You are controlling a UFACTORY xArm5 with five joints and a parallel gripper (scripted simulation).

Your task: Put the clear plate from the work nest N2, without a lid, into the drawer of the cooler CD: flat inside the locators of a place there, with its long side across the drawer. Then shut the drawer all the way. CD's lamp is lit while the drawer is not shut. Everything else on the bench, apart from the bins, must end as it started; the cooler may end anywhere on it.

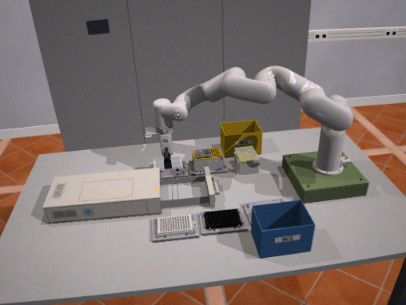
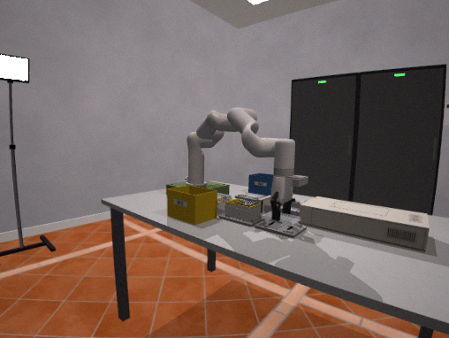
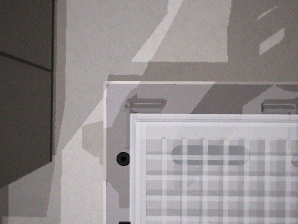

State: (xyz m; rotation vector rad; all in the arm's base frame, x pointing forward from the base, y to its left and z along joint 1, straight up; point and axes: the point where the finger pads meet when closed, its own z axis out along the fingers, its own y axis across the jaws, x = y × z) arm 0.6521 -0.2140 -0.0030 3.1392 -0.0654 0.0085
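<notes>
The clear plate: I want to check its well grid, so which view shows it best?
The wrist view: the clear plate fills the lower right of the frame, grid lines and rim plain. The top view shows it small, partly behind the gripper shut on it. The exterior view shows only a thin sliver.
</notes>
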